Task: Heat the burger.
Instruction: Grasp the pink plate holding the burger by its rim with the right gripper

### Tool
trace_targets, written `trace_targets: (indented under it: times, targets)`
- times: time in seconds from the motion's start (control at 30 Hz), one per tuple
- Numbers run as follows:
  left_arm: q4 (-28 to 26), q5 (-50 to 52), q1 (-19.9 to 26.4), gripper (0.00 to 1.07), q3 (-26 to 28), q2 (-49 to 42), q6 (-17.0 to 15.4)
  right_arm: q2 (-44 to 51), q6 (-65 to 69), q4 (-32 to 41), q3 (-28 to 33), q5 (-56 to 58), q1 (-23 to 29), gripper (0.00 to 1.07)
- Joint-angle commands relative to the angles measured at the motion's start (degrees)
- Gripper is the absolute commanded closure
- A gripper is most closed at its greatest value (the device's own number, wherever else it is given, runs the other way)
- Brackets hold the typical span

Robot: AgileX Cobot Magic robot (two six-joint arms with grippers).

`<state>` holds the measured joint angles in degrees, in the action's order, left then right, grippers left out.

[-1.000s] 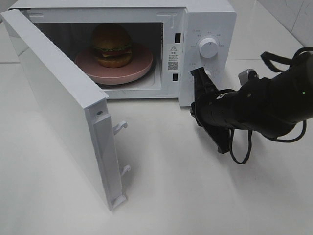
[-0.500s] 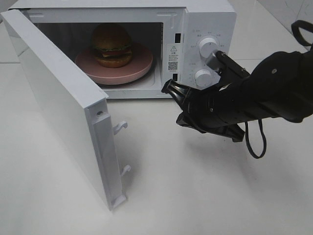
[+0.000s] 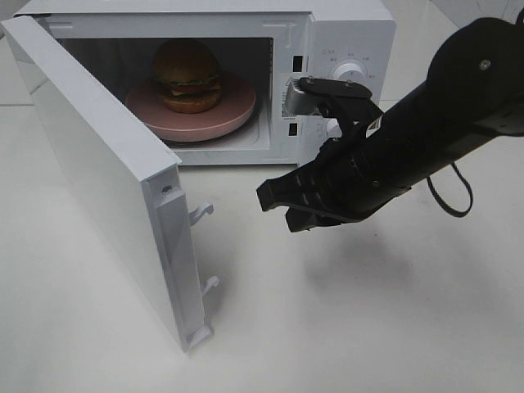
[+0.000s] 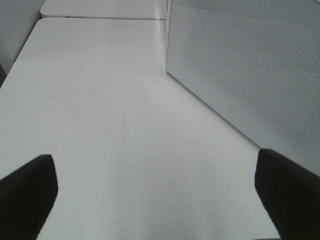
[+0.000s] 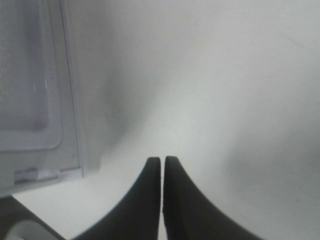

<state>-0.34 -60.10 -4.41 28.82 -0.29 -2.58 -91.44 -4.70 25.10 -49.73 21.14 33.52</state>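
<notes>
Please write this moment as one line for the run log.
burger on plate inside microwave | door open | right tool shut, empty, in front of the microwave | left tool open, empty

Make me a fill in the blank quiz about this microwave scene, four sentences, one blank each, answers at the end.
1. The round pink plate inside the white microwave carries a glossy golden-brown ___.
2. The microwave's white door stands ___.
3. The black right gripper hovers over the table with its jaws ___.
4. The black left gripper has its jaws ___.

Missing words: burger; open; shut; open.
</notes>
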Motion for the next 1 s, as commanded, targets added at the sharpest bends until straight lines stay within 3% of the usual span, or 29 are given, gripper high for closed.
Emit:
trace_targets:
  times: [0.03,0.27,0.33,0.57,0.7,0.87,1.0]
  targets:
    - [-0.2,0.7,0.1,0.07,-0.2,-1.0,-0.1,0.7,-4.9,-6.9,-2.2,7.2,0.0,1.03]
    - [-0.2,0.7,0.1,0.07,-0.2,-1.0,-0.1,0.7,-16.3,-14.1,-5.2,18.3,0.0,1.01]
    - [-0.2,0.7,0.1,0.07,-0.2,-1.0,-0.1,0.7,-26.5,-16.0,-6.4,21.7,0.0,1.01]
    - [-0.2,0.7,0.1,0.07,-0.2,-1.0,-0.1,0.7,-40.3,-17.5,-6.5,21.2,0.0,1.0]
    - [-0.2,0.7,0.1,0.07,-0.2,-1.0,-0.1,0.7,-53.2,-23.8,-6.5,21.0,0.0,0.99]
    - [-0.2,0.7,0.1,0.07,-0.2,-1.0,-0.1,0.7,-60.2,-25.9,-6.5,20.2,0.0,0.97]
    - [-0.2,0.7,0.1,0.07,-0.2,-1.0,-0.2,0.7,-64.6,-26.2,-6.5,16.2,0.0,0.89]
